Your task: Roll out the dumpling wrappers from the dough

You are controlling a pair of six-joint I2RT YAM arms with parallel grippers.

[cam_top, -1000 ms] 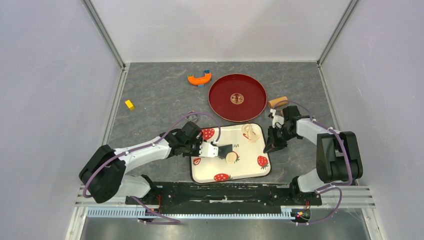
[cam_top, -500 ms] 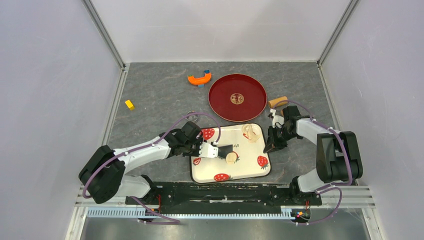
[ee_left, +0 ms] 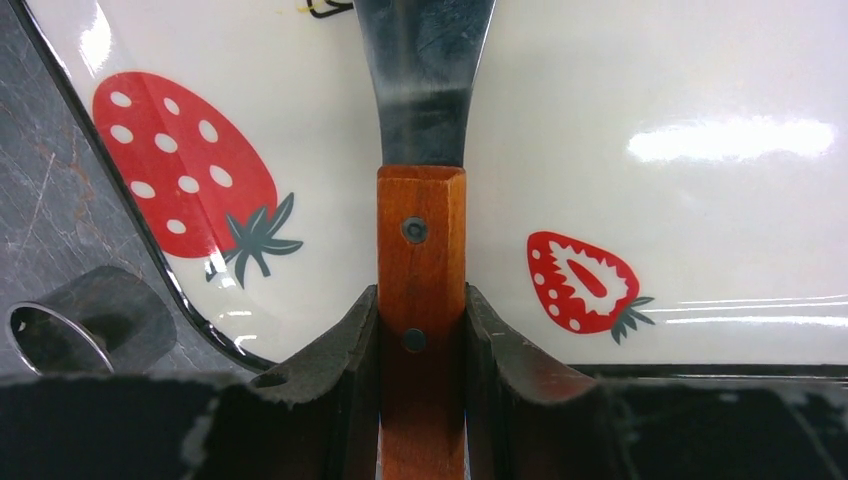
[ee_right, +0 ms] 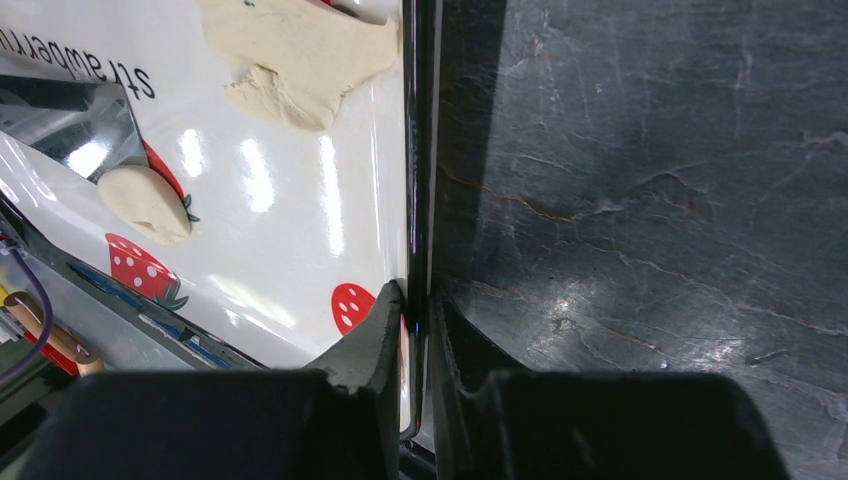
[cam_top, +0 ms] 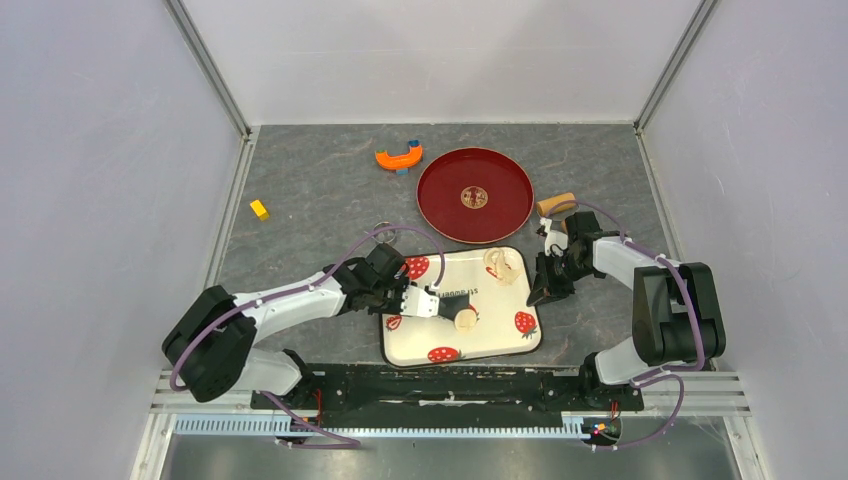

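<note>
So: 1 dough lump (ee_right: 145, 203), 1 wrapper (ee_right: 300, 55), 1 tray (cam_top: 492, 344), 1 scraper (ee_left: 420, 250).

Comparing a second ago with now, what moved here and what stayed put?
The left gripper, shut on the scraper, slid a little rightward across the tray, so its blade now reaches the dough. Nothing was taken up or let go. The right gripper stayed clamped on the tray's rim; the flattened wrapper did not move.
</note>
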